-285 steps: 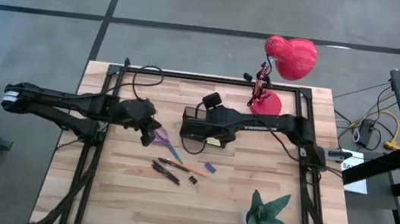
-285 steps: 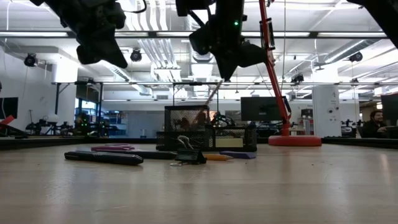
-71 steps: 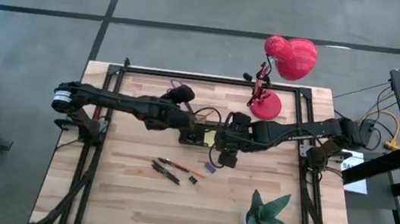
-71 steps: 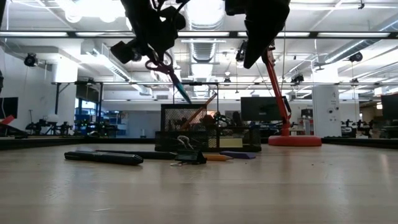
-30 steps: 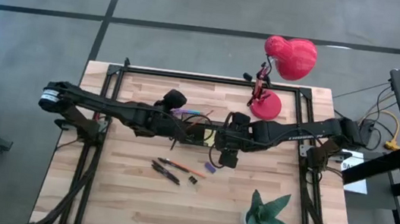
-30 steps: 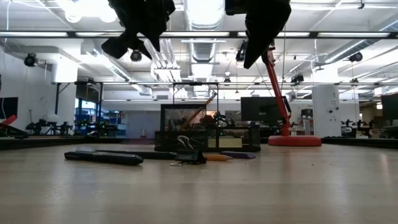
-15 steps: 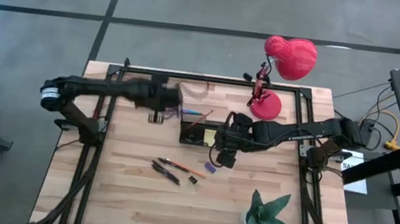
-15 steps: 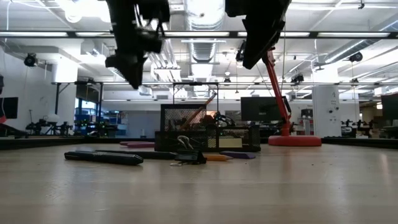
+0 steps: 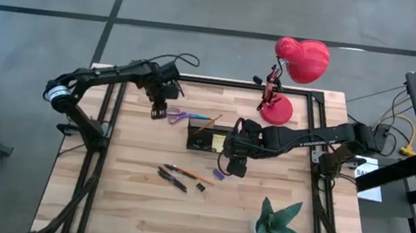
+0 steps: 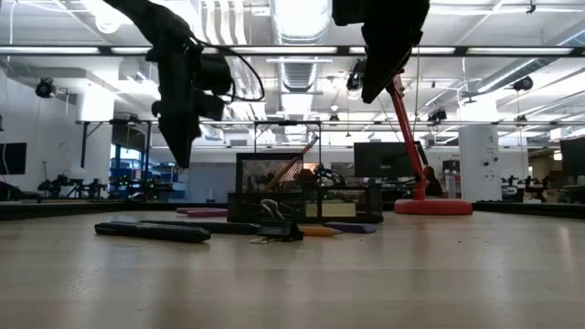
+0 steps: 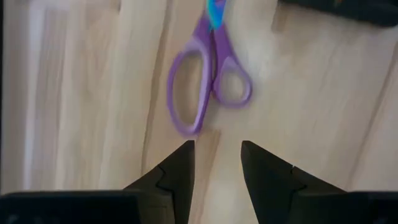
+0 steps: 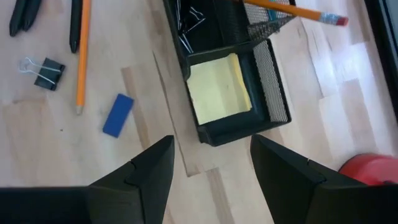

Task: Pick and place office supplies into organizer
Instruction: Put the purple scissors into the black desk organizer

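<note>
Since the scissors (image 11: 209, 81) lie on the bench beside the organizer (image 9: 207, 138) — not inside — the open, empty left gripper (image 11: 216, 163) should regrasp both handles squarely; right gripper (image 12: 211, 167) open.

Grey concrete floor (image 9: 36, 24) is seen around the wooden table (image 9: 125, 210). Ceiling strip lights (image 10: 512, 52) and exposed ducting (image 10: 219, 73) are noted overhead (open workshop hall).

In the left wrist view the scissors (image 11: 208, 87) blur, their blue blades cut off at the edge.
</note>
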You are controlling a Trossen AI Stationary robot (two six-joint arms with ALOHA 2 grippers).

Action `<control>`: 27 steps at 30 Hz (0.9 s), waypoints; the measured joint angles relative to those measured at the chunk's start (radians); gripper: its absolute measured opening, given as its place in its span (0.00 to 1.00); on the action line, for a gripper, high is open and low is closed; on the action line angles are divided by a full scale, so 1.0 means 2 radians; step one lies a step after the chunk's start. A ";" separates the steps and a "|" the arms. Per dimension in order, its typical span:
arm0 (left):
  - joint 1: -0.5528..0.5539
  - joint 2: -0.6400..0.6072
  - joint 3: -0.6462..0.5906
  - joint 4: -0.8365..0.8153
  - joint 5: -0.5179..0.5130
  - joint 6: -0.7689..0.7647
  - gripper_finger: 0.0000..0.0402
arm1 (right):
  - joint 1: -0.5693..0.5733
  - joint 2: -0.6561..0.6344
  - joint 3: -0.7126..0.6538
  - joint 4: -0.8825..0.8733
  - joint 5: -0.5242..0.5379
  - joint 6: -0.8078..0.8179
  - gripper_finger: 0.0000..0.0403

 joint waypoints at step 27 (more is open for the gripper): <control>-0.014 0.045 -0.092 0.194 0.003 0.005 0.29 | -0.014 0.000 -0.070 0.055 0.001 0.033 0.50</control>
